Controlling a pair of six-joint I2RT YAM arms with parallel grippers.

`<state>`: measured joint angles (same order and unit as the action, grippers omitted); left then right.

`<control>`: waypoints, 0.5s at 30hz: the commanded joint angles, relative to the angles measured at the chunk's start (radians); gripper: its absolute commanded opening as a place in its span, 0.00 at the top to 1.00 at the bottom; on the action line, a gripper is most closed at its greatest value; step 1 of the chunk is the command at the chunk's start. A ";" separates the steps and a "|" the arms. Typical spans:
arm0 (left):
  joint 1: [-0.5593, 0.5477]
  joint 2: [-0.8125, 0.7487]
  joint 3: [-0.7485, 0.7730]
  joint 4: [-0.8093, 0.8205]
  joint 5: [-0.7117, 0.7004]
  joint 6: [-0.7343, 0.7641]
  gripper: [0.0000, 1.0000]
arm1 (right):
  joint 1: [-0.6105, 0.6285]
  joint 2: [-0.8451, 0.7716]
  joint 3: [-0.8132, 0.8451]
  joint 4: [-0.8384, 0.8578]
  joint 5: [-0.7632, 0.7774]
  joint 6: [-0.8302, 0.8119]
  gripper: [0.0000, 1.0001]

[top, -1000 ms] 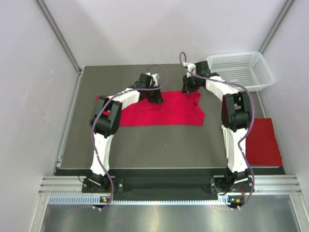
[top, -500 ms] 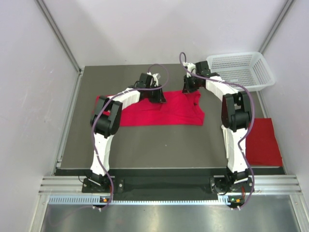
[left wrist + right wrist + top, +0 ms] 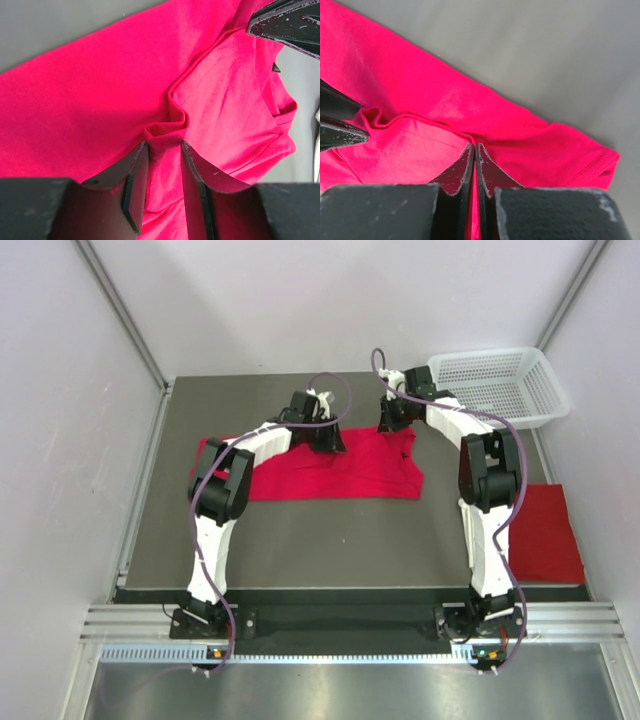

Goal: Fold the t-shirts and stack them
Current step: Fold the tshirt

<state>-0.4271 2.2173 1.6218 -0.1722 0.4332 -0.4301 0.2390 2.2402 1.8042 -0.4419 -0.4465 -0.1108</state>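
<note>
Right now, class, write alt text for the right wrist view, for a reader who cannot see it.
The right gripper is pinched shut on a fold of a red t-shirt lying on the grey table. Black fingertips of the left gripper poke in at the left edge.

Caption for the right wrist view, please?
Right gripper shut on a fold of the red t-shirt lying on the grey table, left gripper close beside.
</note>
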 commanded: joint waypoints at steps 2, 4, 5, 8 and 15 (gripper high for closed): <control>-0.004 -0.028 0.067 0.042 -0.011 0.033 0.63 | -0.003 -0.051 0.012 0.017 -0.009 -0.032 1.00; -0.004 -0.025 0.076 0.034 -0.016 0.037 0.69 | -0.001 -0.053 0.011 0.014 -0.008 -0.033 1.00; -0.004 -0.025 0.078 0.036 -0.017 0.037 0.74 | -0.003 -0.054 0.011 0.014 -0.006 -0.036 1.00; -0.004 -0.024 0.087 0.034 -0.022 0.031 0.92 | -0.001 -0.053 0.015 0.019 -0.004 -0.038 1.00; -0.004 -0.022 0.078 0.028 -0.031 0.021 1.00 | -0.001 -0.048 0.037 0.020 -0.004 -0.033 1.00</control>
<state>-0.4271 2.2173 1.6741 -0.1764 0.4099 -0.4133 0.2390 2.2402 1.8046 -0.4423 -0.4454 -0.1238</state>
